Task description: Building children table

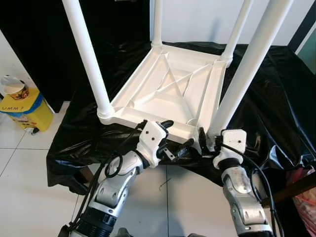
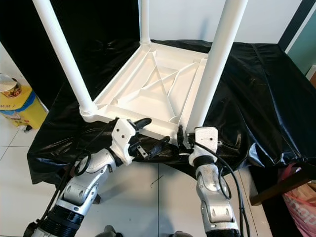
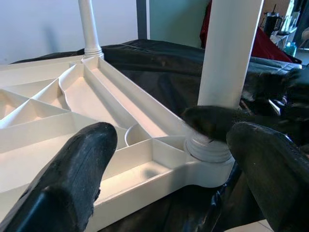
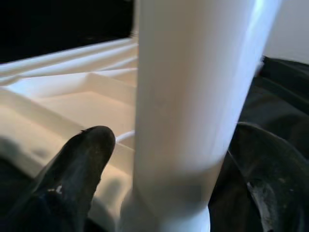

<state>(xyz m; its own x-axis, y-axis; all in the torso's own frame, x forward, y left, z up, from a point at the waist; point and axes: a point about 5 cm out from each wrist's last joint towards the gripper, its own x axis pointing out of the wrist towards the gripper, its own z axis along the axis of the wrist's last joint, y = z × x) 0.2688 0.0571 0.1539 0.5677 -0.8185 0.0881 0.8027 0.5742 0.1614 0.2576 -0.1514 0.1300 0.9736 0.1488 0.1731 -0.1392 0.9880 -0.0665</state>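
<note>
My right gripper (image 2: 183,139) is at the near right corner of the white table (image 1: 170,89). Its two black fingers (image 4: 72,169) sit on each side of the near right leg (image 1: 249,64), low down by the leg's base. They are spread wide enough to fit around the leg, but I cannot tell if they press on it.

My left gripper (image 1: 174,138) is at the near edge of the table, just beside that same corner. Its fingers (image 3: 72,179) are spread apart and hold nothing. One finger reaches over the table's rim.

The table lies upside down on a black sheet (image 1: 276,98), with its ribbed underside facing up. All four legs stand straight up, long and round. The near left leg (image 1: 89,59) rises from the near left corner.

A yellow bin (image 1: 24,106) stands on the white floor (image 1: 24,182), off to my left.
</note>
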